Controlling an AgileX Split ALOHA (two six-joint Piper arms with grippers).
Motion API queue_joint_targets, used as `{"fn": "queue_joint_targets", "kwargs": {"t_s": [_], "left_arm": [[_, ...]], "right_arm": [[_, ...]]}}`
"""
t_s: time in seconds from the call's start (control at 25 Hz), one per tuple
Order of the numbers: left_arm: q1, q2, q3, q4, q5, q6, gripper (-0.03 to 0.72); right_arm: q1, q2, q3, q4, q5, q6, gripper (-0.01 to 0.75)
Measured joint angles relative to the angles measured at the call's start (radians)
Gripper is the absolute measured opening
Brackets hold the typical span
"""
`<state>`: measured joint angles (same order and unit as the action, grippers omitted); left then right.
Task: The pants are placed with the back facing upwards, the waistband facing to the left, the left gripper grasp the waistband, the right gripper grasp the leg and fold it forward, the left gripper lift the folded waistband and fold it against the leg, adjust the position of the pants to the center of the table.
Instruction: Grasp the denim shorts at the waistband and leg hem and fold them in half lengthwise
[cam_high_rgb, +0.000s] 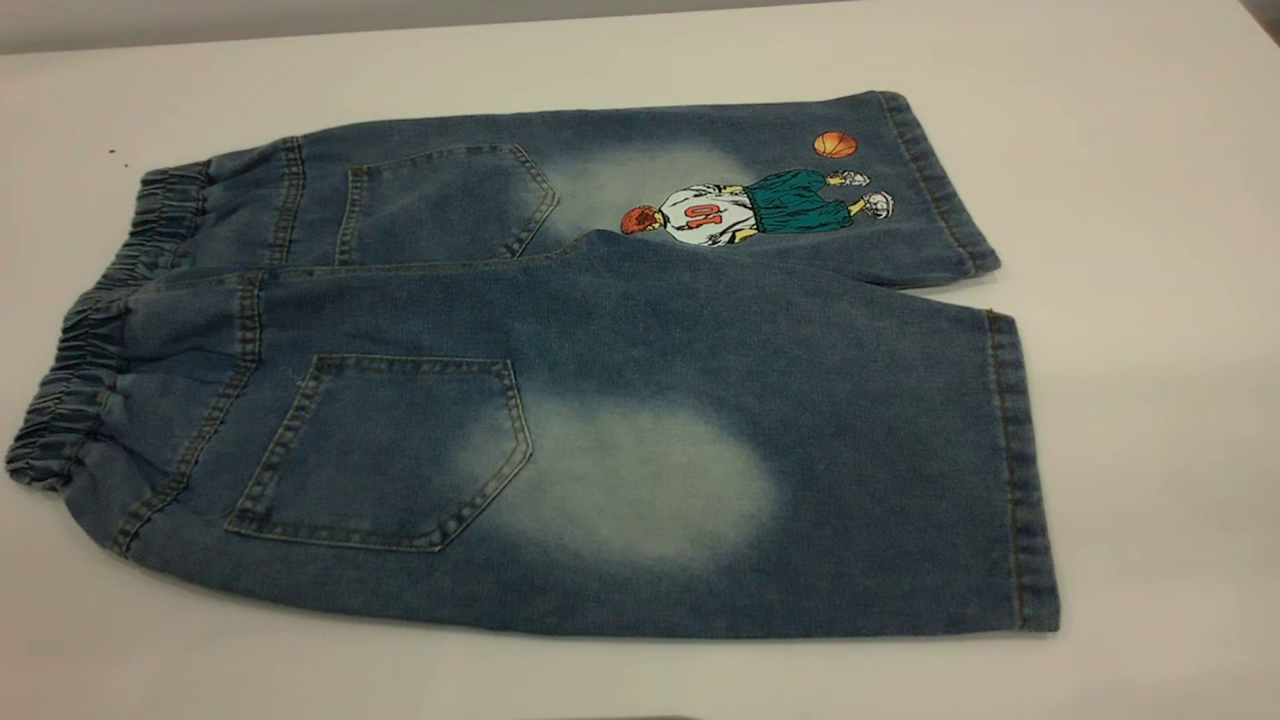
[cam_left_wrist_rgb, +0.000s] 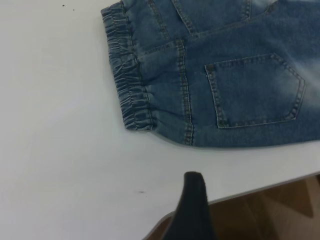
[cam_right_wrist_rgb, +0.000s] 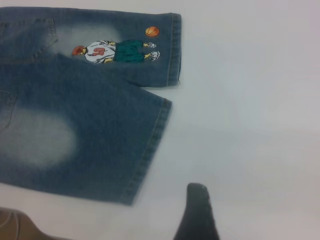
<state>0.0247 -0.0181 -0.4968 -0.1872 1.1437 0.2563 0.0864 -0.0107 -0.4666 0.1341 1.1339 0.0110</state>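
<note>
The pants (cam_high_rgb: 600, 400) lie flat on the white table (cam_high_rgb: 1150, 300), back pockets up, with the ruffled waistband (cam_high_rgb: 75, 390) at the left. The plain leg (cam_high_rgb: 640, 480) with the pale oval patch is the near one and overlaps the printed leg (cam_high_rgb: 760, 205). Neither gripper appears in the exterior view. In the left wrist view the left gripper (cam_left_wrist_rgb: 248, 200) hangs over the table's near edge, apart from the waistband (cam_left_wrist_rgb: 127, 85); only one black finger (cam_left_wrist_rgb: 194, 200) shows. The right gripper (cam_right_wrist_rgb: 225, 202) hovers over bare table beside the leg's hem (cam_right_wrist_rgb: 150, 150), one finger (cam_right_wrist_rgb: 197, 210) showing. Both stand open and hold nothing.
The table's near edge (cam_left_wrist_rgb: 250, 192) runs close below the waistband, with brown floor (cam_left_wrist_rgb: 280, 215) beyond it. Bare tabletop stretches to the right of the leg hems (cam_high_rgb: 1180, 450) and behind the pants. A few dark specks (cam_high_rgb: 112, 153) lie near the far left.
</note>
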Motion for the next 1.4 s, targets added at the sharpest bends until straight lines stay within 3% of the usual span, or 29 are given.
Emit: {"fn": "queue_joint_targets", "kwargs": {"t_s": [0.24,0.48,0.72,1.0,1.4], "left_arm": [[0.0,0.0,0.0,-0.01,-0.002,-0.022,0.574],[0.0,0.094,-0.056,0.04,-0.056,-0.229,0.574],[0.0,0.45,-0.111,0.167,-0.168,-0.397,0.574],[0.0,0.929,-0.117,0.292,-0.334,-0.583,0.569],[0.0,1.503,-0.221,0.311,-0.549,-0.623,0.547]], "right_arm": [[0.0,0.009,-0.01,-0.002,0.0,0.0,0.475],[0.0,0.229,-0.07,0.016,-0.022,0.018,0.475],[0.0,0.584,-0.093,0.113,-0.134,-0.059,0.475],[0.0,0.908,-0.094,0.325,-0.346,-0.204,0.475],[0.0,1.124,-0.094,0.533,-0.496,-0.388,0.475]]}}
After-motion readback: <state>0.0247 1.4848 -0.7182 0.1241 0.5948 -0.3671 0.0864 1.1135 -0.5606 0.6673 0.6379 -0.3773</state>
